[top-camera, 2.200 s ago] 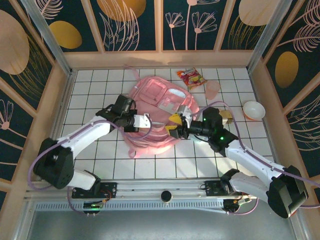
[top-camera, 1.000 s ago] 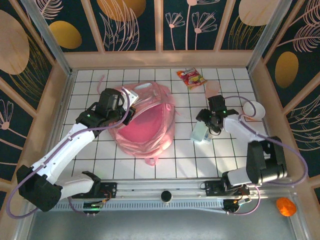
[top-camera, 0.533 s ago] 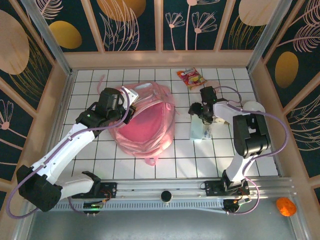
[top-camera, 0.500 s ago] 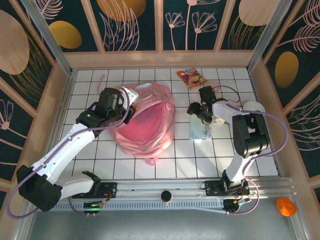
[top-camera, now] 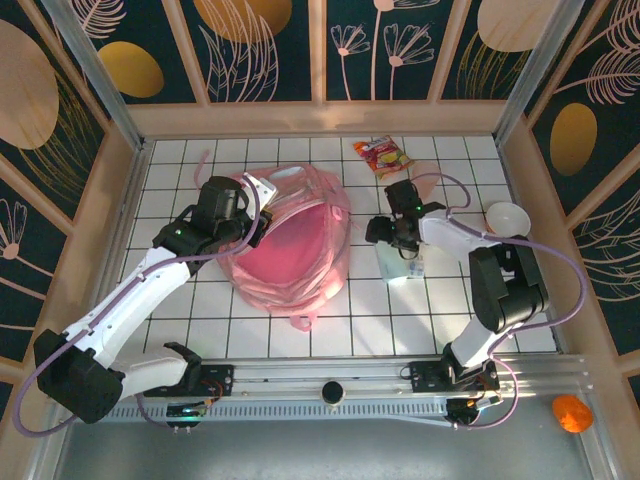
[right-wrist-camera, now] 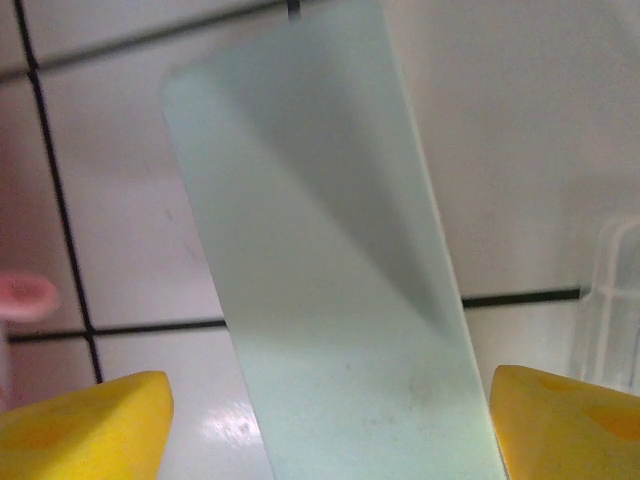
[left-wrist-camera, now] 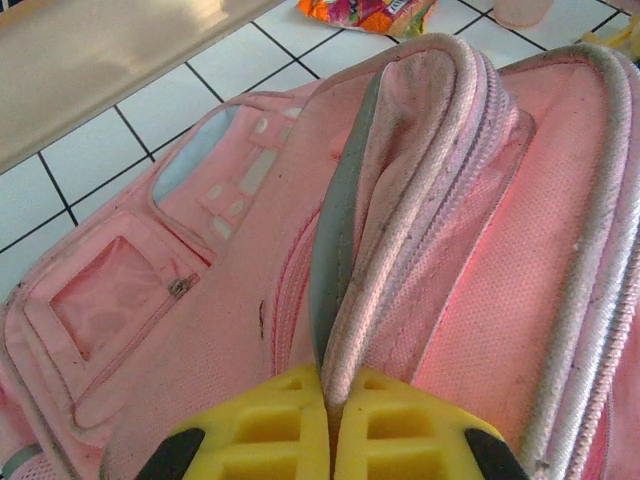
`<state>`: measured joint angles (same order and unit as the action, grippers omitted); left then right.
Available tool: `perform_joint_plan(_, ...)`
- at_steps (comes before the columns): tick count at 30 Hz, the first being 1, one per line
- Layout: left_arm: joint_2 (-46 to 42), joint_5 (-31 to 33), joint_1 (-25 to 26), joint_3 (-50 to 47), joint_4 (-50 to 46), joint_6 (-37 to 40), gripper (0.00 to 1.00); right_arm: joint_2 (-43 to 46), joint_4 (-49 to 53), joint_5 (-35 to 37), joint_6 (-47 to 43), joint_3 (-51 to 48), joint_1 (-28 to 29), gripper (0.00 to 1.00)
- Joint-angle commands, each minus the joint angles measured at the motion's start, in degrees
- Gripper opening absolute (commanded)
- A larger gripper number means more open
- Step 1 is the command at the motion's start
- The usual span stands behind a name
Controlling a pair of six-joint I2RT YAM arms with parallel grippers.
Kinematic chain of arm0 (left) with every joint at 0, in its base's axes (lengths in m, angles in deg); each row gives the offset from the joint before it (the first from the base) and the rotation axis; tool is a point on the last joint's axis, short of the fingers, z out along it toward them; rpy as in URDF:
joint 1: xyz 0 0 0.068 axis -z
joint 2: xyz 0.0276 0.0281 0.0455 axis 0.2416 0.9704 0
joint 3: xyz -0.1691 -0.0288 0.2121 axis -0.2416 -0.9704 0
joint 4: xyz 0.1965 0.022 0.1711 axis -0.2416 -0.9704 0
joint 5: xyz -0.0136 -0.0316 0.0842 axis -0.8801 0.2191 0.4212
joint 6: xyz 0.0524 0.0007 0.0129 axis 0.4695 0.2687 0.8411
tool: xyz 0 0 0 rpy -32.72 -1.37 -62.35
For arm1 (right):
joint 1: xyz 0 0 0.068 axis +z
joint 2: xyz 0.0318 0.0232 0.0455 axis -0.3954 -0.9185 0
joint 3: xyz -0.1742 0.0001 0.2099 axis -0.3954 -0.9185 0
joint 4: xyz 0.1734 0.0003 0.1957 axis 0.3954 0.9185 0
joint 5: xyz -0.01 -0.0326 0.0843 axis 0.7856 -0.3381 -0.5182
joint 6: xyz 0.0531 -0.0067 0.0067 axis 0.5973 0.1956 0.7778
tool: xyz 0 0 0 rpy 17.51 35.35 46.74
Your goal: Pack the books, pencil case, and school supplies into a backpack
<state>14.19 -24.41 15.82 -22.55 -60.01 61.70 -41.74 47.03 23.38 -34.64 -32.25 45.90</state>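
Right tool [right-wrist-camera: 325, 425] is hovering over the pencil case [right-wrist-camera: 320, 250] with its fingers spread wide, one on each long side, not yet pinching. The pencil case is lying flat on the tabletop [top-camera: 440, 300], just to the right of the backpack [top-camera: 295, 255] and apart from it. It is looking like a stiff, light, hollow box with a smooth frosted shell, so it is likely to slip under a weak or crooked grip. Taking it across its narrow width, near the middle of its length, is looking like the safest hold, and since it is lying at a slant to the fingers, squaring up first should help. Left tool [left-wrist-camera: 330, 430] is pressing shut on the backpack's zipped rim, lifting the soft fabric so the mouth is standing open. The tabletop is showing glossy white tile with dark lines, probably offering little friction. A snack packet [top-camera: 382, 155] and a bowl [top-camera: 505, 218] are sitting further off, leaving free room between pencil case and backpack.
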Motion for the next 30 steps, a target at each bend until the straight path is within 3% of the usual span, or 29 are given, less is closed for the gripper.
perform_joint_plan(1,-0.73,0.28,-0.11,0.94,8.57,-1.77,0.0,-2.24,1.35,0.34,-3.7,-0.29,0.51,0.83)
perform_joint_plan(8,-1.95,0.07,-0.13,0.64,9.18,-2.19,0.0,-8.38,0.13,3.5,-5.0,1.22,0.65,0.79)
perform_joint_plan(12,-2.74,0.54,-0.1,0.09,9.12,-2.24,0.0,-7.71,-0.27,5.14,-5.79,1.83,1.58,0.63)
perform_joint_plan(17,-3.67,0.61,-0.13,0.15,8.15,-2.96,0.0,4.1,-2.38,4.63,-7.03,0.57,2.42,0.6)
perform_joint_plan(22,-4.45,-0.12,-0.11,0.24,8.06,-3.77,0.0,19.63,-7.87,-1.02,-11.42,-1.5,2.66,0.56)
perform_joint_plan(26,-4.73,-1.97,-0.12,0.45,8.67,-4.83,0.0,29.67,-15.78,-10.96,-22.91,-4.25,6.0,0.54)
perform_joint_plan(30,-4.38,-3.17,-0.16,1.42,8.37,-5.14,0.0,35.78,-20.85,-15.06,-44.61,-7.12,16.07,0.45)
